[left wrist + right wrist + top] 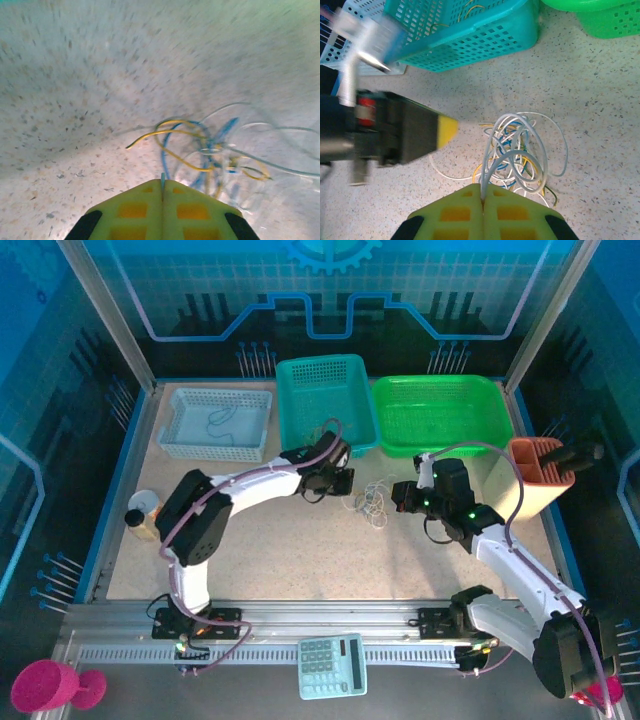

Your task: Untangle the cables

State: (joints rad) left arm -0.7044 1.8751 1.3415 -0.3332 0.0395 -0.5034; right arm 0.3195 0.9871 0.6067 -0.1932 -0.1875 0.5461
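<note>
The cables (372, 502) lie in a loose tangle on the speckled surface (280, 550), at the middle of the overhead view and between the two hands. The left hand (342, 481) is just left of the tangle and the right hand (399, 498) just right of it.

In the left wrist view, the left hand (162, 184) is at the bottom centre with its yellow-green fingers pressed together. A blue strand runs straight down into the seam between them. Blurred yellow, blue and pale loops spread to the right of it.

In the right wrist view, the right hand (482, 189) is also closed, at the bottom centre. White strands rise out of its seam and arch over the heap of yellow, blue and white loops in the lower right of the frame. The left hand's yellow tip (448, 131) shows at mid-left, near the heap.

A teal basket (470, 37) fills the top of that view, with a few yellowish strands inside it. A green basket (440, 415) stands to its right in the overhead view.
</note>
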